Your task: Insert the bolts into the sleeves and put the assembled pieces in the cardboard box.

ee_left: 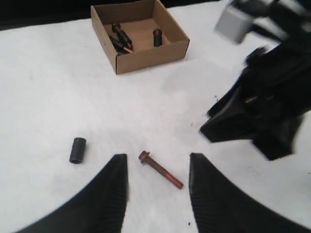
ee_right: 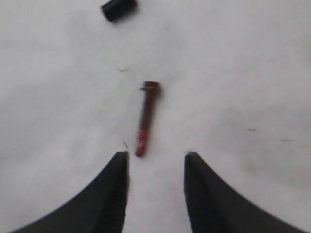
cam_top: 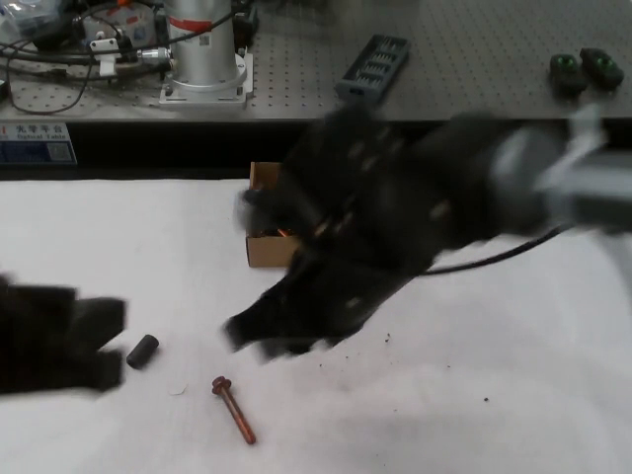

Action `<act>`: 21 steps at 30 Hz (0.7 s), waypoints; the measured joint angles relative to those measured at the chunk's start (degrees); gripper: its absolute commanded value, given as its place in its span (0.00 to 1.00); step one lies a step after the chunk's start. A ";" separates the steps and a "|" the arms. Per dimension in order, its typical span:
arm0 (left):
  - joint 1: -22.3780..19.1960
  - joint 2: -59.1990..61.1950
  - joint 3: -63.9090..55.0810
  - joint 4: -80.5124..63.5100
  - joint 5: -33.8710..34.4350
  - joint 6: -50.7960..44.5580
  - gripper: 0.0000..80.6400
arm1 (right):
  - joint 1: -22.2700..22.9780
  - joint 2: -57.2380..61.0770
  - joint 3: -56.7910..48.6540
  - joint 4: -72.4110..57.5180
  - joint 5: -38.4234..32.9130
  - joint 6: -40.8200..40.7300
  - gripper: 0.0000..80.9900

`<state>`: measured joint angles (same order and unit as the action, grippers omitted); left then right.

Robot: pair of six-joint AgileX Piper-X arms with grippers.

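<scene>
One bolt (cam_top: pixel 233 409), copper-coloured, flanged head; lies flat on the white tabletop (cam_top: pixel 494 395), loose, with nothing on its shank.

One sleeve (cam_top: pixel 142 351), short, black; lies on its side near the bolt's head end, not touching it.

One cardboard box (ee_left: pixel 150 58), open-topped, well apart from both loose parts, toward the far side of the white surface. Dark assembled pieces (ee_left: pixel 120 41) lie inside, one with a copper tip showing; another piece (ee_left: pixel 157 37) stands apart from them.

Left end effector (ee_left: pixel 158 158): fingers spread wide, gripping nothing. In its wrist view the bolt lies on the cloth between the fingertips, the sleeve off to one side.

Right end effector (ee_right: pixel 156 155): fingers likewise held apart, empty. It hangs over the tabletop with the bolt's threaded end just ahead of its fingertips and the sleeve beyond. In the high view its arm crosses in front of the box and hides part of it.
</scene>
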<state>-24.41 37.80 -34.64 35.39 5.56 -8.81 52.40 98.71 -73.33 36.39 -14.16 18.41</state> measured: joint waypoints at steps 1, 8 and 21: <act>0.00 3.67 -1.74 0.06 0.00 0.63 0.37 | 0.00 -2.11 0.58 6.46 10.36 -4.77 0.35; 0.00 34.77 -18.43 2.38 -5.96 5.61 0.38 | -1.87 -19.42 8.93 12.04 20.72 -10.37 0.35; 4.74 58.63 -30.37 11.99 -8.77 10.89 0.41 | -3.33 -45.37 27.71 13.11 21.21 -6.89 0.35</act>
<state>-19.67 96.43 -65.02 47.39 -3.21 2.09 49.07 53.34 -45.62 49.50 7.05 11.53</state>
